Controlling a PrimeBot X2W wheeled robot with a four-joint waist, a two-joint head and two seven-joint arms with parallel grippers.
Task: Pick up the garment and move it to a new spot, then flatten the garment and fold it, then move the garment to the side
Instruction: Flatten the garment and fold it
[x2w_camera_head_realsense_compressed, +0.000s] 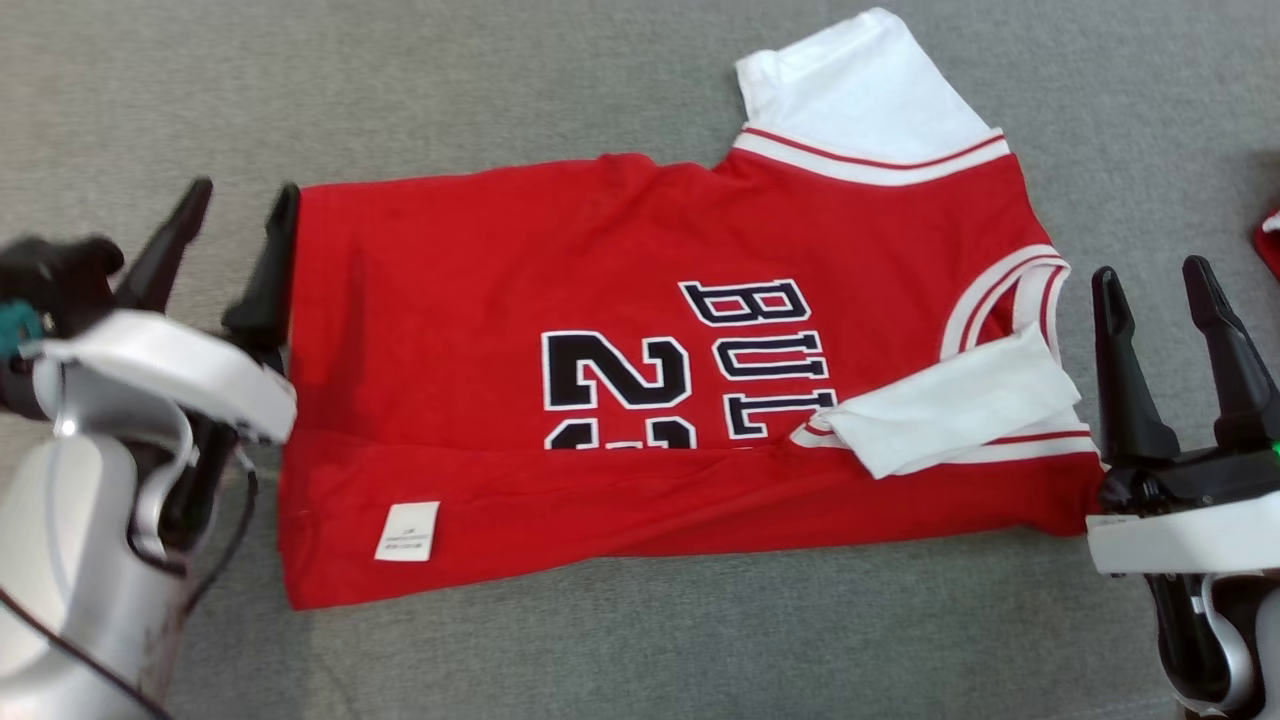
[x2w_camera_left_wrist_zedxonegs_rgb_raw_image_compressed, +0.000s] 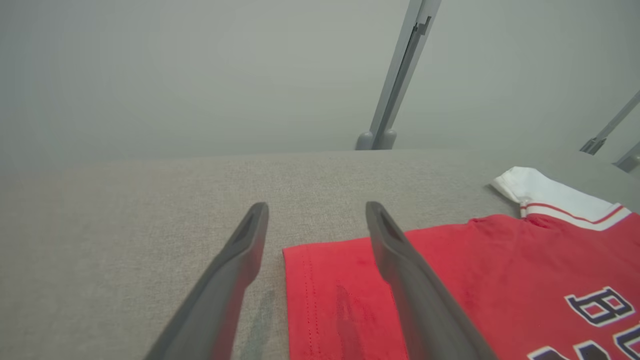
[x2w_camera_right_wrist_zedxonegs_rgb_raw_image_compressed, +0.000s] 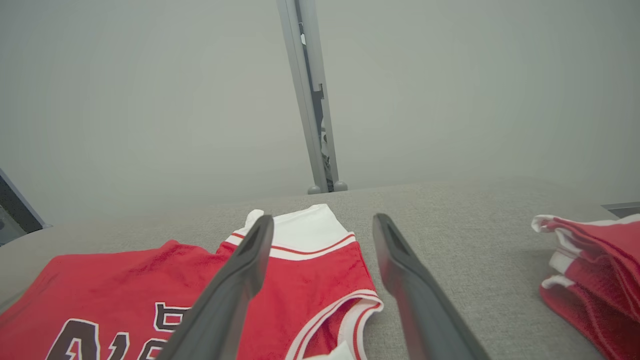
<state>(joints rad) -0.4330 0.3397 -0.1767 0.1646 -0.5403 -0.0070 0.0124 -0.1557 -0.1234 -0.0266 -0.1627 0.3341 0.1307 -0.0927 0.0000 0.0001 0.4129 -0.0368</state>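
Head view: found red garment (x2w_camera_head_realsense_compressed: 480, 300) spread flat on grey surface (x2w_camera_head_realsense_compressed: 600, 80), with hem end toward the robot's left and collar end toward its right. Noted near long edge folded up over the front, hiding the lower half of the black lettering (x2w_camera_head_realsense_compressed: 760, 340). Noted white label (x2w_camera_head_realsense_compressed: 407, 531) exposed on that folded strip. Recorded one white sleeve (x2w_camera_head_realsense_compressed: 950, 410) turned in across the front at the right end, and the other sleeve (x2w_camera_head_realsense_compressed: 860, 90) lying out flat on the far side.

Checked left jaws: released, spread wide, grasping nothing. Located at the hem end. In left wrist view, saw one of the fingers (x2w_camera_left_wrist_zedxonegs_rgb_raw_image_compressed: 420, 290) over the red corner and the other over bare surface, straddling the hem edge. Not touching the cloth.

Checked right jaws: released too, wide apart, nothing between. Located just beside the collar end, near the white-trimmed neckline, with fingers (x2w_camera_head_realsense_compressed: 1125, 370) pointing away across bare surface.

Logged a second red-and-white pile (x2w_camera_right_wrist_zedxonegs_rgb_raw_image_compressed: 590, 280) further right, well apart from the garment. Saw a grey post (x2w_camera_right_wrist_zedxonegs_rgb_raw_image_compressed: 310, 100) beyond the far edge of the surface.
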